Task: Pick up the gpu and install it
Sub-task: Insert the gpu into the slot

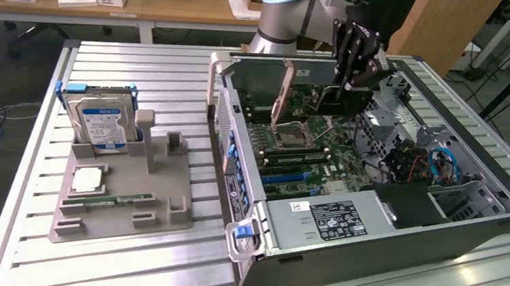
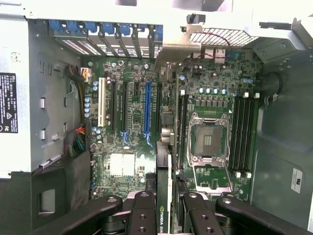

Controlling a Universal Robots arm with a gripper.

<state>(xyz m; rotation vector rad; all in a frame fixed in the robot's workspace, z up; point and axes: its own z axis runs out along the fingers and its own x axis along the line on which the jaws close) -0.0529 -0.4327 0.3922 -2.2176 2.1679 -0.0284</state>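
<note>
The gpu [image 1: 343, 101] was gripped edge-down in the closed hand [image 1: 355, 79], above the motherboard [image 2: 122, 127] at the far end of the open computer case [image 1: 429, 245]. It appeared clear of the slots, though contact could not be ruled out. Open room was seen over the blue slot [image 2: 146, 110]. "NVIDIA QUA" was read on the card's edge. On the worktop [image 1: 151, 73], at the exterior view's left, a hard drive [image 1: 101, 124] with a blue-white label was carried upright in a grey holder [image 1: 119, 194].
</note>
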